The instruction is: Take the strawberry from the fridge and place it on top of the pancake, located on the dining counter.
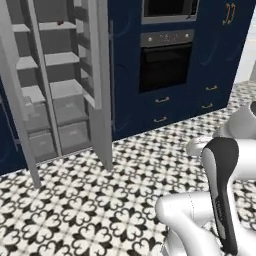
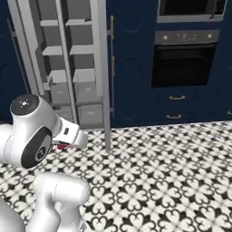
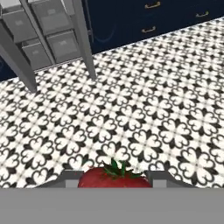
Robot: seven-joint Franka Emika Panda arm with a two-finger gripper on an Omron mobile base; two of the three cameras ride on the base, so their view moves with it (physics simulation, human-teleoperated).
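Fridge (image 1: 60, 85) at ten o'clock in left base view, doors wide, grey shelves and drawers bare-looking. Oven wall at one o'clock. Patterned floor (image 3: 144, 100) spreads under hand. Arm folded low. Claw (image 3: 114, 179) clamped on strawberry (image 3: 114, 178): red fruit sits between finger tips at six o'clock of hand view, green leaves up toward twelve. Same red speck under wrist in right base view (image 2: 61, 146). Judgement: pick done, carry leg ahead. Pancake, bench out of frame; base must turn away from fridge first.
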